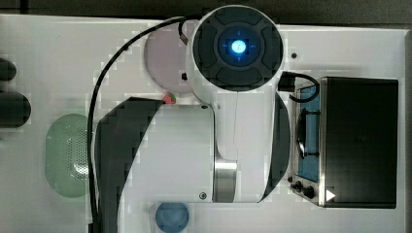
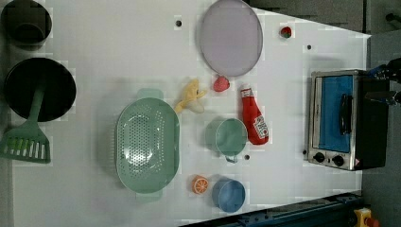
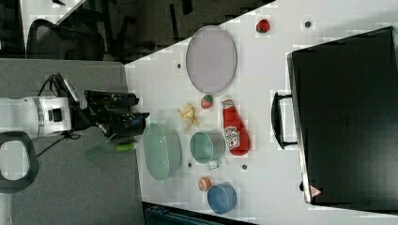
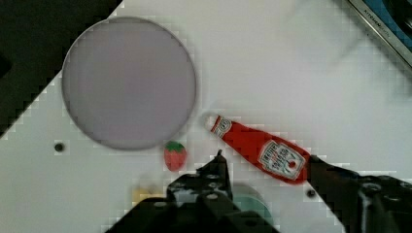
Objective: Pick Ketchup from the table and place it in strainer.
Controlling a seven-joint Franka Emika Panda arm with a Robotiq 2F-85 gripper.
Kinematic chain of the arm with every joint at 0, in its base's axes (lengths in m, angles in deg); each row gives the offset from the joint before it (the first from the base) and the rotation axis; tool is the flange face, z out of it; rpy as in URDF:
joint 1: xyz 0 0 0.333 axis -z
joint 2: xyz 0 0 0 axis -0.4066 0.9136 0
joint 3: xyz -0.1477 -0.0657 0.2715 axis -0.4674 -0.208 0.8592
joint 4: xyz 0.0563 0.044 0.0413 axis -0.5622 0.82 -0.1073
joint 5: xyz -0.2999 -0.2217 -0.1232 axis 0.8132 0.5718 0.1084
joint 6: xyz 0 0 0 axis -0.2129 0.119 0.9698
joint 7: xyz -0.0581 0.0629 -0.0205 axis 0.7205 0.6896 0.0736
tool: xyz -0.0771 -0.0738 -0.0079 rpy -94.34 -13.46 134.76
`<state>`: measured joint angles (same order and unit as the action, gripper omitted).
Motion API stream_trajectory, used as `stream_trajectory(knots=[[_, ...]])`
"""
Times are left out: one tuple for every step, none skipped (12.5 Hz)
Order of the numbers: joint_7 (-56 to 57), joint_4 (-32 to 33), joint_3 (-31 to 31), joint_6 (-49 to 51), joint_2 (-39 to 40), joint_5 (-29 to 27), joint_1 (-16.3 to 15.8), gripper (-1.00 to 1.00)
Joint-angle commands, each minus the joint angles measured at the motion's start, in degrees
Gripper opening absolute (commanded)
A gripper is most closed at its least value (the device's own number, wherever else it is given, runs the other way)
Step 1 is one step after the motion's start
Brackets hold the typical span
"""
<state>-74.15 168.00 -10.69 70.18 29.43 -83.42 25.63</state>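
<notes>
The gripper [image 4: 265, 160] hangs spread and empty above the ketchup [image 4: 260, 148] — bottle lying flat, long axis slanting across the gap between the fingers.

This looked like a robotics lab dressed up as a play kitchen. A white surface [image 2: 118, 56] with small bolt holes carried toy food and plastic kitchenware: a toy banana [image 2: 190, 97], a strawberry [image 2: 221, 84], an orange slice [image 2: 200, 184] and a small toaster oven [image 2: 338, 120]. A white robot arm [image 3: 35, 117] trailing a black cable stood over grey carpet [image 3: 70, 187], and office chairs [image 3: 61, 40] waited in the dim background beyond the surface.
</notes>
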Motion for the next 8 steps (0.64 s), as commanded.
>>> stream_trajectory(knots=[[1.2,3.7,3.4,7.5,-10.0,-1.3,5.7,0.59],[1.2,4.0,3.5,7.3,-9.8,-1.3,5.7,0.81],[1.3,4.8,3.6,6.9,-9.5,-1.3,5.7,1.0],[1.6,6.0,3.7,6.1,-9.1,-1.3,5.7,1.0],[2.0,7.4,3.9,4.8,-8.6,-1.3,5.7,1.0],[2.2,9.1,4.1,3.3,-8.1,-1.3,5.7,1.0],[2.3,10.8,4.3,1.6,-7.4,-1.3,5.6,1.0],[2.9,12.6,4.5,-0.4,-6.8,-1.3,5.6,1.0]])
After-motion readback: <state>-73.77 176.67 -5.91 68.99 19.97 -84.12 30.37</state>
